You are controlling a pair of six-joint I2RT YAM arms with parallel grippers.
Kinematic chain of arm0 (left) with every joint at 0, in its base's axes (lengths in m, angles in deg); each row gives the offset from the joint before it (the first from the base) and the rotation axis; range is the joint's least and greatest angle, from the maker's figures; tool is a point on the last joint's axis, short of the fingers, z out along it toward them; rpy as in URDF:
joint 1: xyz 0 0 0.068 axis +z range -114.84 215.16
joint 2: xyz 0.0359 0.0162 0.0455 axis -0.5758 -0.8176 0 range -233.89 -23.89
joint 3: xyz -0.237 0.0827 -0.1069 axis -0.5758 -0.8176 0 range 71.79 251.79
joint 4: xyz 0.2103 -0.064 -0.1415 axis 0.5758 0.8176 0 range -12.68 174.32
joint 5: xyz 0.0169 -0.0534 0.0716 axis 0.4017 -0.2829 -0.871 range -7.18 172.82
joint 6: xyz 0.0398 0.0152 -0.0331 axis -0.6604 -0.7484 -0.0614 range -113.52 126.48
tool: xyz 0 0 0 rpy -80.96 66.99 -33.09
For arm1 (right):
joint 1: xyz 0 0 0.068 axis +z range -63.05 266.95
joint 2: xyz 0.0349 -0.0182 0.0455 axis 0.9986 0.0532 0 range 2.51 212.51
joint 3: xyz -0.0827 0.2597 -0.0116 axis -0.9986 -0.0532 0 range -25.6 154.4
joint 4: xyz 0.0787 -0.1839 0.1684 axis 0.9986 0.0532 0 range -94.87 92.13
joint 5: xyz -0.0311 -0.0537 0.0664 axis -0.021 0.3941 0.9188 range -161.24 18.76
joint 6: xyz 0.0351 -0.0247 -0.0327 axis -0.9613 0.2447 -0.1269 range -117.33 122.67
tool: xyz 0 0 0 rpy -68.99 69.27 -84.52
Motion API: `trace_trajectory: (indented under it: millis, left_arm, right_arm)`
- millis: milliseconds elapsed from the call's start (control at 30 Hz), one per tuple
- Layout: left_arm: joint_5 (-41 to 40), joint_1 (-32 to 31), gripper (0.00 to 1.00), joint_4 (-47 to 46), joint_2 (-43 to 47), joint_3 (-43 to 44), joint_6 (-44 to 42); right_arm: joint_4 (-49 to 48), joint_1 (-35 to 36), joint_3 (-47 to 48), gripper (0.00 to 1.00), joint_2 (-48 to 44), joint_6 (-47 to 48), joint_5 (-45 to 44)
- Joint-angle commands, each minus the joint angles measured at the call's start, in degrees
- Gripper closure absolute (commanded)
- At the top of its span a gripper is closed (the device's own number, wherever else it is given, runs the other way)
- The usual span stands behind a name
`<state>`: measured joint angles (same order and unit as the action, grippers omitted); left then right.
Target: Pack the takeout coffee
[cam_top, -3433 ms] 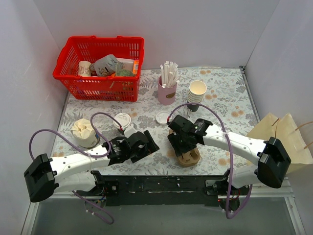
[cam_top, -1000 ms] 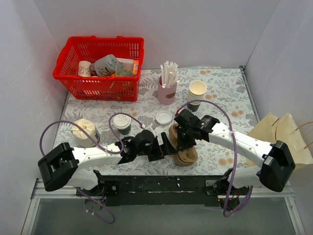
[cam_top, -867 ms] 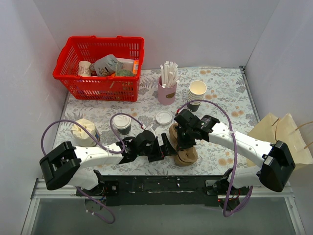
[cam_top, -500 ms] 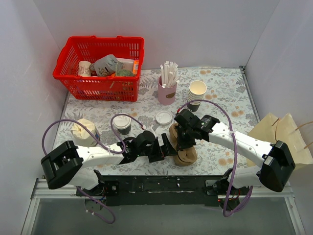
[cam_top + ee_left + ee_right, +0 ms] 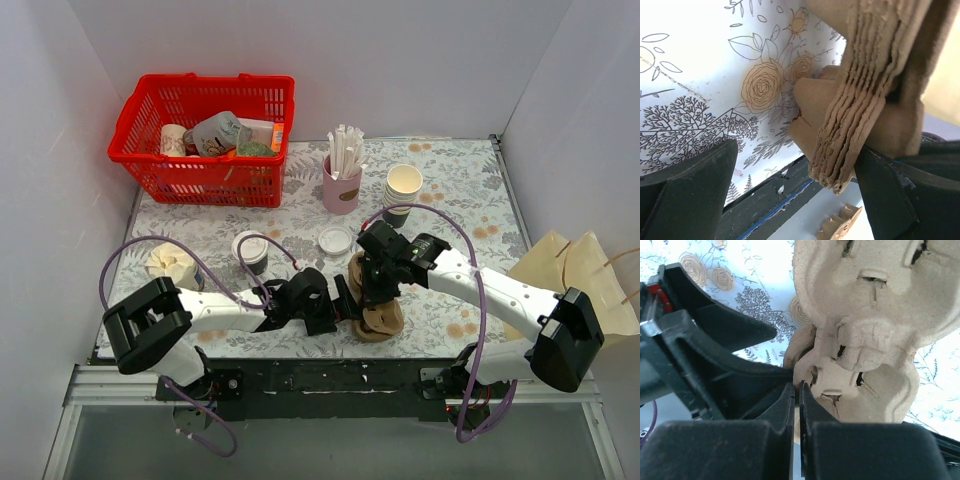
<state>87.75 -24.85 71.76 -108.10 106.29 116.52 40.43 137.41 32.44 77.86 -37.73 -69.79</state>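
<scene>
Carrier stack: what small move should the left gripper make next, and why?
Probably close the left gripper on the carrier stack. Its jaws stand open on both sides of the stack's edge, while the right gripper is shut on its rim; a second hold may help separate one carrier.

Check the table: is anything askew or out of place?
The carrier stack is tipped up on edge, pinched by the shut right gripper, with the open left gripper straddling its lower edge. A spare lid lies loose on the table near the lidded coffee.

Most of the carrier stack (image 5: 385, 322) is covered from above; the red basket (image 5: 200, 182) holds small items, possibly cups.
</scene>
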Motion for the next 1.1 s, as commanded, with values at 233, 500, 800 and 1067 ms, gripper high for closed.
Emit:
trace_trajectory:
  millis: [233, 500, 800, 1067]
  left_arm:
    - [-8.2, -0.1, 0.02, 18.0, -6.0, 9.2, 2.4]
    - [-7.3, -0.1, 0.05, 22.5, -10.2, 11.8, 3.5]
    - [-6.3, -0.1, 0.07, 23.8, -9.4, 11.3, 3.5]
    - [-5.2, 0.0, 0.07, 24.3, -9.9, 12.9, 2.1]
  right_arm:
    - [1.4, 0.3, 6.8, 0.99, -2.9, 1.5, 7.4]
    - [6.5, 0.1, 10.0, 0.99, -3.4, 3.1, 7.0]
    - [10.3, -4.2, 12.0, 0.99, -6.7, 6.2, 5.8]
    - [12.0, -6.2, 15.0, 0.99, -7.4, 9.6, 8.8]
